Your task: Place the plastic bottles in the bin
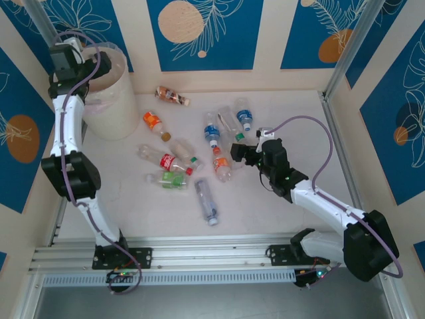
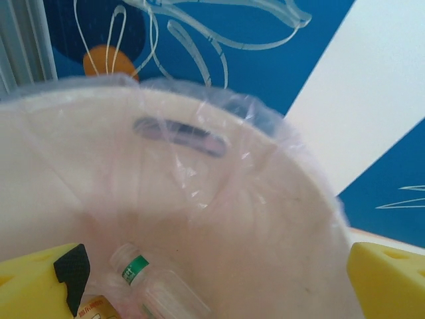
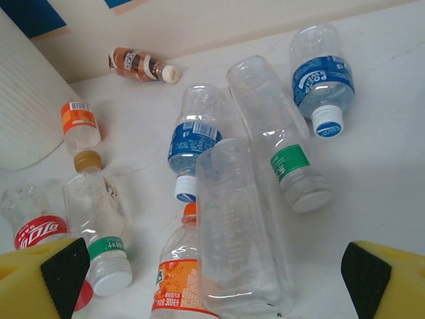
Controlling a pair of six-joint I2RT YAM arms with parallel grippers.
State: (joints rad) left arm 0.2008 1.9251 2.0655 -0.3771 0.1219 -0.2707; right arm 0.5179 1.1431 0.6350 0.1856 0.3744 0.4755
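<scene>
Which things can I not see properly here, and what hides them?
- Left wrist view: the lower edge cuts off the green-label bottle inside the bin, so its contents cannot be counted.
- Top view: the left hand covers part of the bin's mouth.
- Top view: print on the bottles is too small to read.
- Right wrist view: a finger of the right hand partly hides the red-label bottle.

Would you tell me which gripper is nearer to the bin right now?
Left. The left gripper hangs open over the mouth of the bin; the right gripper is mid-table above the loose bottles, well to its right.
</scene>
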